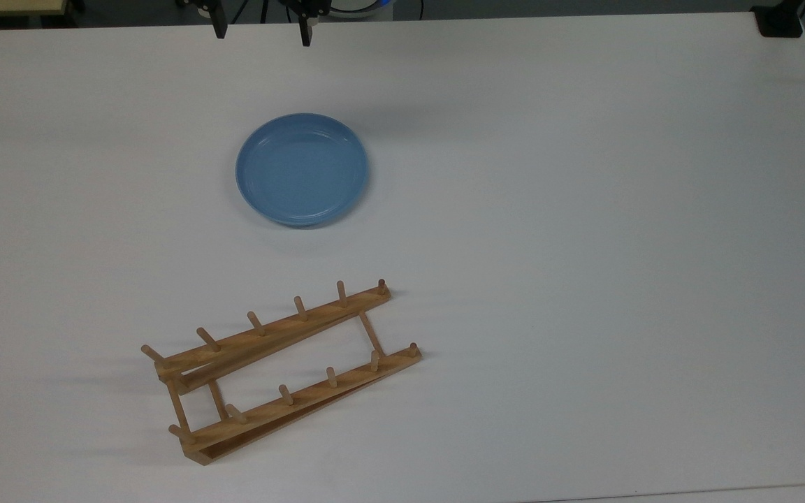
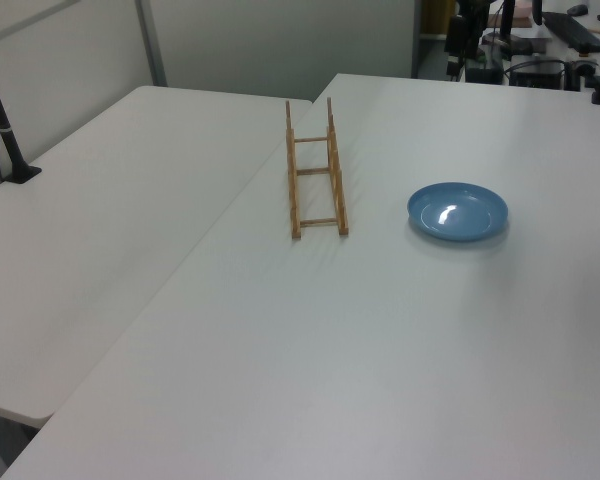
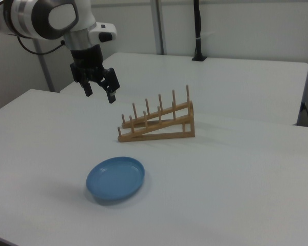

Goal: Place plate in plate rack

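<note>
The light-blue plate (image 1: pixel 302 170) lies flat on the white table (image 1: pixel 584 209), above the middle in the top view; it also lies near the front in the right view (image 3: pixel 116 179) and at the right in the left view (image 2: pixel 458 211). The wooden plate rack (image 1: pixel 280 369) stands with nothing in it, below the plate in the top view, with short pegs on both rails (image 3: pixel 158 123) (image 2: pixel 315 172). My gripper (image 3: pixel 99 93) hangs open high above the table, up and left of the plate in the right view; its two fingertips (image 1: pixel 219 29) poke in at the top view's upper edge.
A second white table (image 2: pixel 100 230) adjoins on the left view's left, with a black pole stand (image 2: pixel 8 130) on it. A black clamp (image 1: pixel 780 21) sits at the top view's upper right corner. Equipment (image 2: pixel 540 50) clutters the left view's far end.
</note>
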